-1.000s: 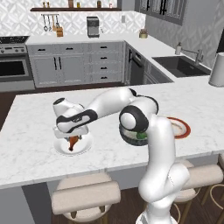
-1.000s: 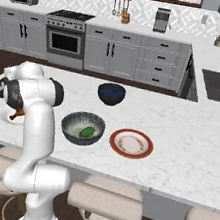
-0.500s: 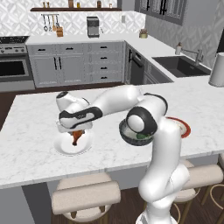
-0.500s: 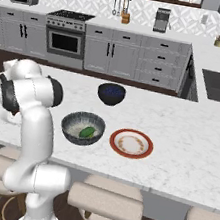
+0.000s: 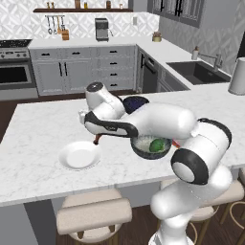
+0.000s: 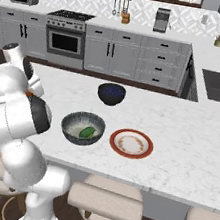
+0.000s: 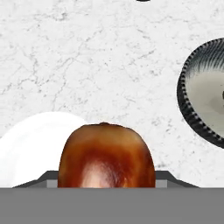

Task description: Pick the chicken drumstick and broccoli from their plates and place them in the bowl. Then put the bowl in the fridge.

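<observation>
Over the marble island [image 5: 43,124], the fingers [image 5: 97,139] seemingly clamp the chicken drumstick [image 7: 106,155] above the white plate [image 5: 79,155].

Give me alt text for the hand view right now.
An orange-brown chicken drumstick sits large in the claw, above a white marble counter. The plain white plate lies lower left; the ribbed dark-grey bowl is at the right edge.

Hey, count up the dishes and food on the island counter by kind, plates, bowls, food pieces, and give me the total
Plates: 2, the plain white plate and the red-rimmed plate.
Bowls: 2, the ribbed grey bowl and the dark navy bowl.
Food pieces: 2, the broccoli in the grey bowl and the chicken drumstick held in the gripper.
Total: 6.
</observation>
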Controlling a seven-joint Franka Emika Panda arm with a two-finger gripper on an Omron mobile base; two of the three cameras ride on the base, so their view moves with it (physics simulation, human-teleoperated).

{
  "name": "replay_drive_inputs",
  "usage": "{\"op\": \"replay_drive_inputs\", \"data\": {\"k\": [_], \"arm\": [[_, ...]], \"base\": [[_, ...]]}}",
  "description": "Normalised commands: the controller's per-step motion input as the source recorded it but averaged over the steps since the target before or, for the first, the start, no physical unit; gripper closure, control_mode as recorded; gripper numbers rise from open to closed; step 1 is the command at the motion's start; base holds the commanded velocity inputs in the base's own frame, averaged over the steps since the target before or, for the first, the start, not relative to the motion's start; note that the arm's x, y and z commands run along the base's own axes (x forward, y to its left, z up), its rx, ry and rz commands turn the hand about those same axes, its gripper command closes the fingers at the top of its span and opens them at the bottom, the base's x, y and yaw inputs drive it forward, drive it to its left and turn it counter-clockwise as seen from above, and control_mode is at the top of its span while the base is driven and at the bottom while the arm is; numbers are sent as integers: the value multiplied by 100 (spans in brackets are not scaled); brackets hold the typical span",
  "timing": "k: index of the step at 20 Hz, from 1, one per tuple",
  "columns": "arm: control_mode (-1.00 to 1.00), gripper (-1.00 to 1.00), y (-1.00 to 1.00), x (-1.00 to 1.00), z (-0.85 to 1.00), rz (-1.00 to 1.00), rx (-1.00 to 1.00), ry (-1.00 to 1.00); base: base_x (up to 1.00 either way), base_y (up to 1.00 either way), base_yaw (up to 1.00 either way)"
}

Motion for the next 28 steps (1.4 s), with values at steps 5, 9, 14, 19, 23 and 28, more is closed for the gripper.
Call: {"op": "replay_drive_inputs", "data": {"k": [5, 9, 14, 19, 23, 28], "arm": [[-100, 100, -100, -23, 58, -33, 7, -1], [-100, 100, -100, -15, 62, -27, 12, 1], [-100, 100, -92, 0, 50, -21, 4, 27], [-100, 100, -63, -7, -10, -5, 1, 29], [-100, 100, -8, -9, -61, 0, 0, 10], [-100, 100, 9, 0, -46, 13, 0, 0]], "base": [[0, 0, 0], [0, 0, 0], [0, 0, 0], [0, 0, 0], [0, 0, 0], [0, 0, 0]]}}
